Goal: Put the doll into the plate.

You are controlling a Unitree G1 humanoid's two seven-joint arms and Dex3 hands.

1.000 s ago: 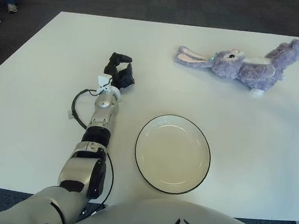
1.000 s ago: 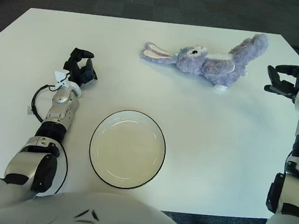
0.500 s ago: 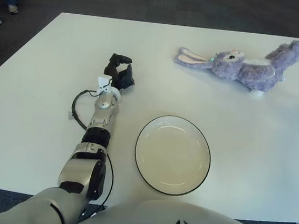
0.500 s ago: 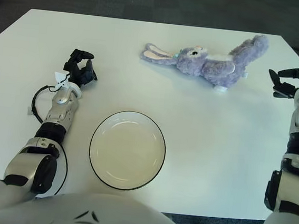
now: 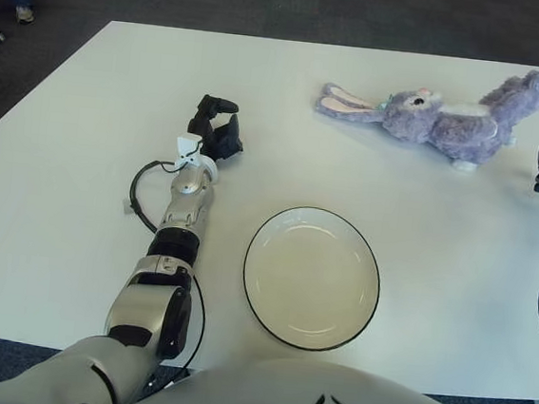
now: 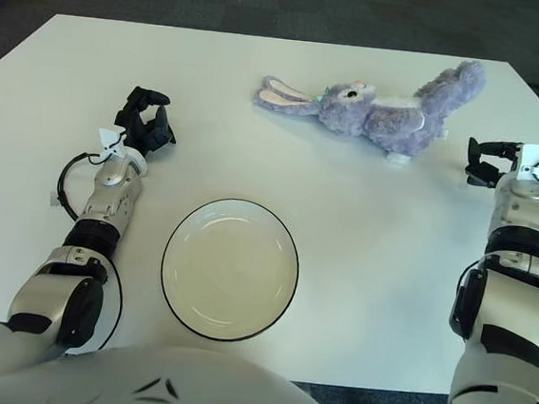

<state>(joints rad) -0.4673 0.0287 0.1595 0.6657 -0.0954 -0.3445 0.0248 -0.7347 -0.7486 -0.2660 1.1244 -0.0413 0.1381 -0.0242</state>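
Note:
A purple plush bunny doll (image 6: 373,114) lies on its side at the far right of the white table, ears pointing left and legs to the right. The white plate (image 6: 230,268) with a black rim sits near the front edge and holds nothing. My right hand (image 6: 483,162) hovers just right of the doll's feet with its fingers nearly closed, a small gap from the plush. My left hand (image 6: 145,120) shows to the left of the plate, fingers loosely bent and holding nothing.
The white table (image 6: 397,262) ends close behind the doll and at the right beside my right arm. A black cable (image 6: 64,187) loops beside my left forearm. Dark carpet surrounds the table.
My right hand has come leftward and slightly down, closer to the doll's feet. The doll, the plate and my left arm have not moved.

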